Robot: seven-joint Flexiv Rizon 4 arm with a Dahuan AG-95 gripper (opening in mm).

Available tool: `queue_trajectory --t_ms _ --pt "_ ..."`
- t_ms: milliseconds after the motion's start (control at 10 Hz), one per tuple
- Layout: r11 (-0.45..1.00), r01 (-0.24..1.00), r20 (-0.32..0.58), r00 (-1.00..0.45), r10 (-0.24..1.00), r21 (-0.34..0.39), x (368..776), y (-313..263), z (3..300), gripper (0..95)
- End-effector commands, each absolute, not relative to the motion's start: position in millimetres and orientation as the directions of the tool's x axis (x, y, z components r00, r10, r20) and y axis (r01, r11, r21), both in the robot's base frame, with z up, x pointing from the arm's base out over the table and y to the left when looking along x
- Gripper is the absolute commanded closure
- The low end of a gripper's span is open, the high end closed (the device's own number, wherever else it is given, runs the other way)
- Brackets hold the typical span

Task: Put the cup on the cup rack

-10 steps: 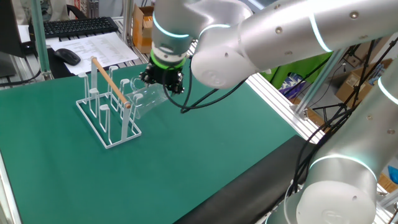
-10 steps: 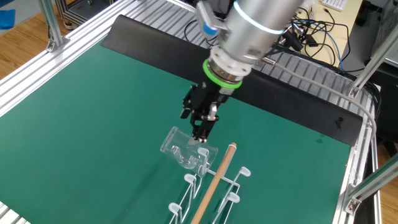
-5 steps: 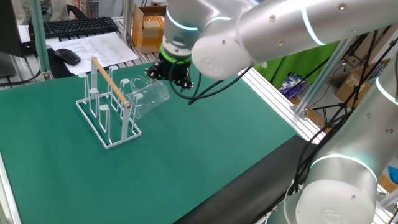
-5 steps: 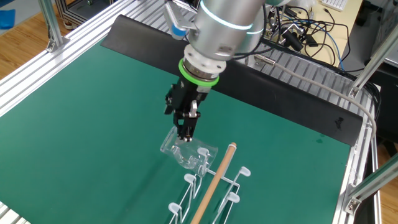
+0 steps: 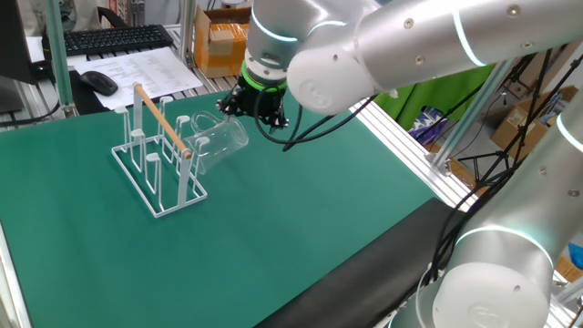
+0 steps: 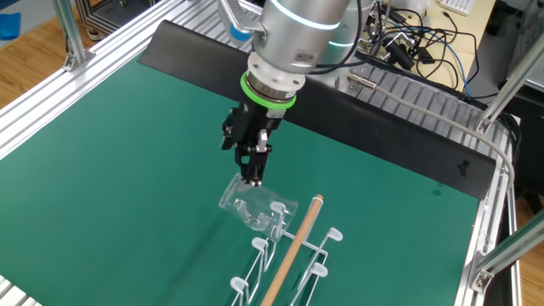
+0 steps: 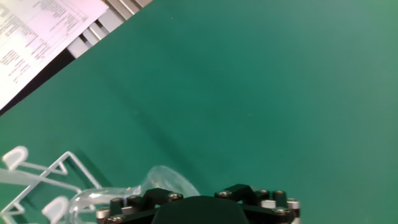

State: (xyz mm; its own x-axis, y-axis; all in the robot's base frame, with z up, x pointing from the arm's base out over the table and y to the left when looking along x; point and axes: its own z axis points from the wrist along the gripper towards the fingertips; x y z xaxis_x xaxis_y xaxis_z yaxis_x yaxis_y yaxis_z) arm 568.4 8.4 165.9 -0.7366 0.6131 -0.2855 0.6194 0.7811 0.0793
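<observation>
— on the green mat, where do we find the cup?
— tilted on a peg of the cup rack, mouth toward the rack so it hangs.
— and our gripper?
— just above it, jaws wide, holding nothing; we judge it released.

free: bare green mat from 3 to 7 o'clock of cup rack | blocked: cup tilted on rack's 2 o'clock peg, gripper just above it | 11 o'clock: keyboard, papers
</observation>
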Motion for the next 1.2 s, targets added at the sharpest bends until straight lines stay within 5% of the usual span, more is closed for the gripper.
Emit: queue_trajectory --t_ms 100,200,1100,1200 --pt "0.786 0.608 -0.247 -0.749 0.615 0.115 574.7 -3.5 159.5 38.0" --pt "0.781 0.610 -0.230 -0.748 0.623 0.135 577.1 -10.2 156.3 57.0" --pt "0.774 0.625 -0.209 -0.746 0.632 0.106 556.1 25.0 177.3 57.0" --pt "0.781 0.616 -0.193 -0.758 0.624 0.103 553.9 23.2 179.3 76.0"
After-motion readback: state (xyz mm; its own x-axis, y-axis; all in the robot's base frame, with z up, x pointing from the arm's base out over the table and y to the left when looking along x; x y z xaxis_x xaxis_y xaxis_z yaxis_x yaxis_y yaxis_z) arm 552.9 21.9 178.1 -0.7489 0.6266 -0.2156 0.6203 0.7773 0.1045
